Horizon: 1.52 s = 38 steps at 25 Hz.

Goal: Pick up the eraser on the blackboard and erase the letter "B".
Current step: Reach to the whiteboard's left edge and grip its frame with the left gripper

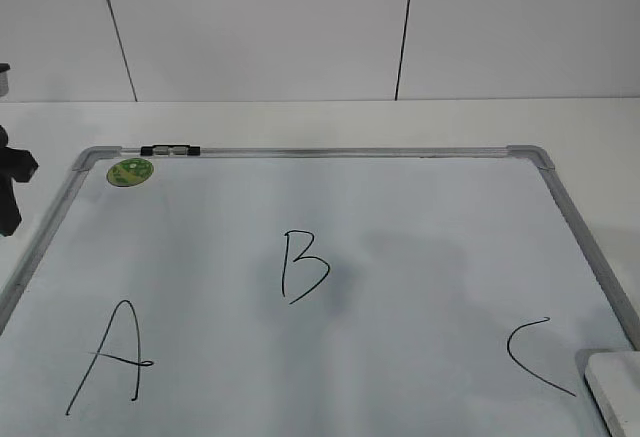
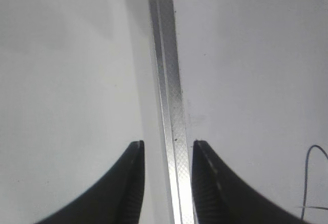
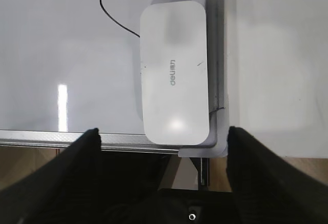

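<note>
The blackboard (image 1: 330, 197) is a white board with a grey frame, lying flat. The black letter "B" (image 1: 302, 266) is drawn near its middle. The white eraser (image 1: 615, 389) lies in the board's near right corner, and in the right wrist view (image 3: 174, 73) it sits flat against the frame. My right gripper (image 3: 163, 134) is open wide above the eraser's near end, touching nothing. My left gripper (image 2: 167, 144) is open and empty over the board's left frame rail (image 2: 169, 90); part of that arm (image 1: 10, 177) shows at the exterior view's left edge.
A black "A" (image 1: 112, 357) is at the board's near left and a black "C" (image 1: 535, 357) beside the eraser. A round green sticker (image 1: 130, 171) and a dark clip (image 1: 170, 150) sit at the far left corner. White tabletop (image 1: 590, 127) shows at the board's left, right and far sides.
</note>
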Each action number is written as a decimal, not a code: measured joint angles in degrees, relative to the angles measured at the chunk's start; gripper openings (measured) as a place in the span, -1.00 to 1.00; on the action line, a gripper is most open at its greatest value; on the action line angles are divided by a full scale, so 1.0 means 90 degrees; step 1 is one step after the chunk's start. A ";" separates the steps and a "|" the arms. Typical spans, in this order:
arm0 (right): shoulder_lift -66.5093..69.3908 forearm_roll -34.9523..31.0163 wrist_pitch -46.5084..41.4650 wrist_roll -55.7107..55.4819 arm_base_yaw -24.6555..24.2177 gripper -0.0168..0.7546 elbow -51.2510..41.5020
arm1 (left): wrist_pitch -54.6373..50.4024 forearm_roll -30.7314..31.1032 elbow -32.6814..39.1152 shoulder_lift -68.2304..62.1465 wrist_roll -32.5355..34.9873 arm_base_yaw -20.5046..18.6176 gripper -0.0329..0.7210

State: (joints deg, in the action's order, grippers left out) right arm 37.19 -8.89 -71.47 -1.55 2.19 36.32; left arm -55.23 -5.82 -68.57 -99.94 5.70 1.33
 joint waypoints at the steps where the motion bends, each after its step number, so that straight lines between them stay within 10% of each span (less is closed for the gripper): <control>1: 0.0000 0.0000 0.0000 0.0000 0.0000 0.56 0.0000 | 0.0068 -0.0014 -0.0010 -0.0110 0.0000 0.0000 -0.28; 38: 0.0005 -0.0066 0.0000 -0.0016 0.0000 0.56 0.0000 | 0.0707 0.0014 -0.0013 -0.1040 0.0000 0.0000 -0.29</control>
State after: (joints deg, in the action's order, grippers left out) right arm 37.23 -9.48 -71.47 -1.69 2.19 36.32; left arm -48.86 -5.70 -68.69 -109.30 5.70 1.33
